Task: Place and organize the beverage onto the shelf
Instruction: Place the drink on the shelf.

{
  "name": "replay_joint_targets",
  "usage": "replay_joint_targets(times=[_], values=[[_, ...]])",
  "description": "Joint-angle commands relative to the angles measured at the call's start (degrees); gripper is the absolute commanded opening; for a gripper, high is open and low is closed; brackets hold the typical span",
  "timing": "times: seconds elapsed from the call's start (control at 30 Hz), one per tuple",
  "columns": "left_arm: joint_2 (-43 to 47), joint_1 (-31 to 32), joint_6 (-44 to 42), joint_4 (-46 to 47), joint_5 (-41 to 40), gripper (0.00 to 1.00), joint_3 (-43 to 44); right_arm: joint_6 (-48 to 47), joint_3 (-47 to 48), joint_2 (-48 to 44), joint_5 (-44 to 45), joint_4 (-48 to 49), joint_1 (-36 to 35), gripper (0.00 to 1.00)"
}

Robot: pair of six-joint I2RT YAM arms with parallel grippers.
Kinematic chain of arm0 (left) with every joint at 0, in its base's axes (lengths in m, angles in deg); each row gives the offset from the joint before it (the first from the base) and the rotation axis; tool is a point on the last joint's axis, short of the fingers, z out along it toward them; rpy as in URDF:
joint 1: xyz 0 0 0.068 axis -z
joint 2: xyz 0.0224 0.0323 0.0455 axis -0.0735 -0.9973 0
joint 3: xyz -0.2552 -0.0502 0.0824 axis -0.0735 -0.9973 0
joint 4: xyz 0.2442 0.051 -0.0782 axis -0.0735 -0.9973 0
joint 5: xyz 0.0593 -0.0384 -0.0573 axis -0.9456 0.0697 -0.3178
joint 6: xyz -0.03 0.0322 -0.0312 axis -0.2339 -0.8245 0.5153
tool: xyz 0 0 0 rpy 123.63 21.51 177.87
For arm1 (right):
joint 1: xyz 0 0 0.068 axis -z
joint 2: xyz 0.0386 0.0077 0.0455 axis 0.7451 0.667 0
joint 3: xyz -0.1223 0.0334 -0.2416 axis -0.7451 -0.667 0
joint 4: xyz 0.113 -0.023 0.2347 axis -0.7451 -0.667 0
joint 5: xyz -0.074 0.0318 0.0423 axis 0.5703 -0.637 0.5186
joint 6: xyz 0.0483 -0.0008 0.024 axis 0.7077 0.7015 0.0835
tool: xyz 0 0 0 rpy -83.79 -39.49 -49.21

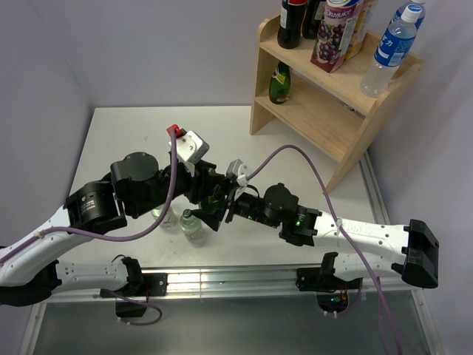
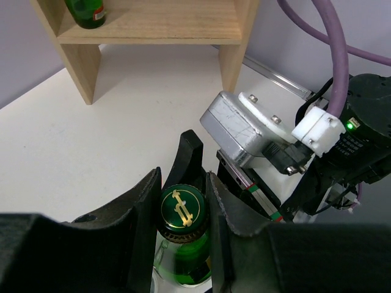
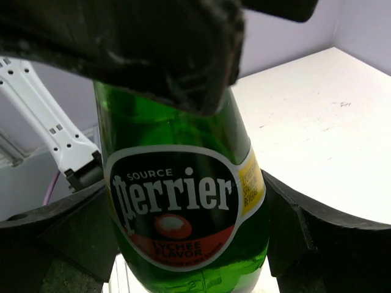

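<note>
The shelf [image 1: 318, 118] is standing at the far right corner of the white worktop [image 1: 126, 133], well apart from both arms. Its top tier is carrying two dark cola bottles [image 1: 290, 26], a purple juice carton [image 1: 336, 33] and a clear water bottle [image 1: 390, 48]. Another green bottle [image 1: 279, 83] is standing alone at the left end of the lower tier.

The two arms are meeting over the middle of the worktop, and a purple cable [image 2: 337, 67] is arching off the right wrist on the shelf side. Two clear bottles [image 1: 194, 228] are standing on the worktop just beside that meeting point, partly under the left arm.

The green bottle [image 3: 177, 201] is hanging upright in the air between the two sets of fingers, well above mid-worktop, and the overhead view is hiding nearly all of it beneath the wrists. The left wrist view is showing its dark green cap [image 2: 181, 209] with a gold mark, and the left fingers [image 2: 143, 232] are clamping the neck just under that cap. The right wrist view is showing the labelled body instead. There the right fingers [image 3: 317, 238] are standing on either side of it, right up against the glass, but I cannot tell whether they are pressing it or just clear of it.
</note>
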Motion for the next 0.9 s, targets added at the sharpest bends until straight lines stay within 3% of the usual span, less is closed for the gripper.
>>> replay_joint_targets(times=[0.0,0.37,0.43,0.47,0.53,0.6,0.63,0.7,0.73,0.87], values=[[2.51,0.19,1.35,11.0,0.84,0.0,2.02,0.6,2.25,-0.88,2.14,4.61,-0.52,0.86],[1.45,0.19,-1.19,7.49,-0.92,0.0,4.57,-3.09,1.28,-1.06,1.44,-1.63,-0.61,0.74],[1.28,0.19,-1.64,7.57,-0.57,0.0,5.1,-3.36,1.37,-1.41,1.35,-2.51,-0.61,0.63],[1.1,0.1,-1.72,7.49,-0.48,0.0,5.27,-3.36,1.37,-1.5,1.09,-2.51,-0.52,0.44],[0.31,0.19,-2.16,6.96,-0.57,0.01,5.97,-3.53,1.37,-2.2,0.13,-2.51,-0.52,0.31],[-0.3,0.19,-2.34,7.39,-1.36,0.11,5.8,-3.18,1.45,-2.64,0.3,-2.34,-0.52,0.1],[-0.48,0.19,-2.25,8.27,-2.41,0.23,5.37,-3.09,1.63,-2.73,0.65,-2.08,-0.61,0.0],[-1.09,0.19,-1.99,8.8,-2.77,0.37,5.1,-2.57,0.93,-3.86,1.88,-0.33,-0.52,0.0],[-1.27,0.19,-1.73,9.76,-3.9,0.57,4.66,-2.48,-0.55,-4.48,2.4,2.64,-0.52,0.0],[-1.8,0.19,-1.02,11.52,-6.62,0.81,3.34,-1.86,-3.02,-7.12,5.91,6.98,-0.52,0.0]])
